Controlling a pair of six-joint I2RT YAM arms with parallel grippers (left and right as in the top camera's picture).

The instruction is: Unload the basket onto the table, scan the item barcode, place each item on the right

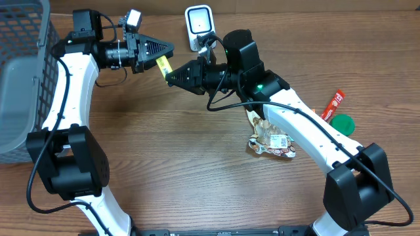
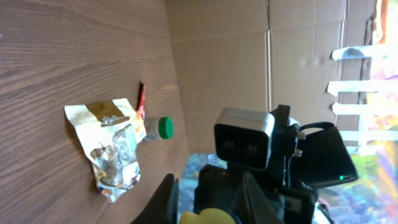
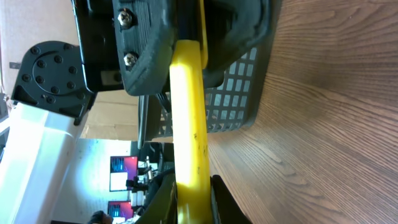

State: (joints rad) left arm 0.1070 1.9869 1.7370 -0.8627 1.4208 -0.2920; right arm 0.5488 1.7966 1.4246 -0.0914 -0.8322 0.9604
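The item is a slim yellow stick (image 1: 163, 67), held in the air between both arms at the back of the table. My left gripper (image 1: 164, 56) is shut on its upper end, and in the left wrist view the yellow stick (image 2: 208, 218) sits between the dark fingers (image 2: 168, 199). From the right, my right gripper (image 1: 170, 77) is shut on the lower end. In the right wrist view the yellow stick (image 3: 189, 124) runs up from my right gripper (image 3: 191, 205) into the left gripper (image 3: 180, 37). A white scanner (image 1: 199, 25) stands just behind. No barcode shows.
A grey mesh basket (image 1: 20, 72) fills the far left. A crumpled snack bag (image 1: 272, 141) lies under the right arm. A red packet (image 1: 333, 105) and a green-capped bottle (image 1: 341, 123) lie to the right. A cardboard wall stands behind the table.
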